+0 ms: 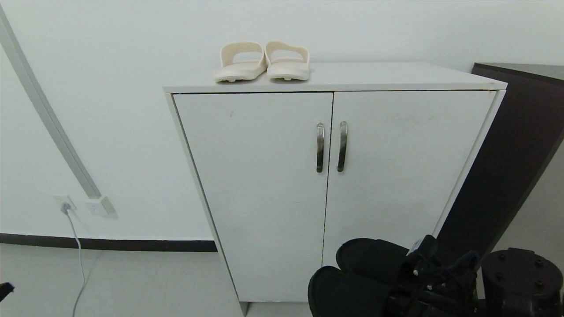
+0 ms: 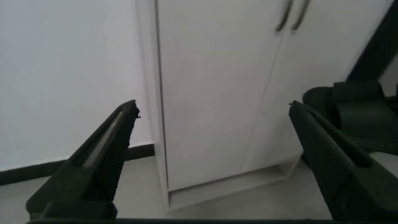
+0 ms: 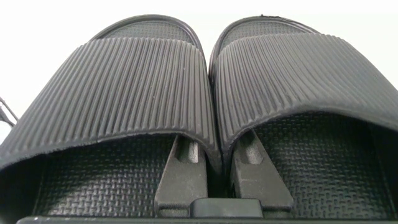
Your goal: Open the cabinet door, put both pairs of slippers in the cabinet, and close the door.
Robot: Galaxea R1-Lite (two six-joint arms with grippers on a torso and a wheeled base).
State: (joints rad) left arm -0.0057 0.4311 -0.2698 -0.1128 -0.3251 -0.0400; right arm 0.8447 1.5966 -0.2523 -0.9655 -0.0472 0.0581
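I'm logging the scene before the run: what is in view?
cabinet: 1, white, centre, both doors shut
door handles: 2, metal, side by side where the doors meet
cream slippers: 1 pair, on the cabinet top, toward its left
black slippers: 1 pair, low before the right door, held
plugged socket: 1, white, on the wall left of the cabinet, grey cable hanging
dark furniture: 1, right of the cabinet
left tool: 1, black, open, low, facing the cabinet's left corner
right tool: 1, black, shut on the black slippers
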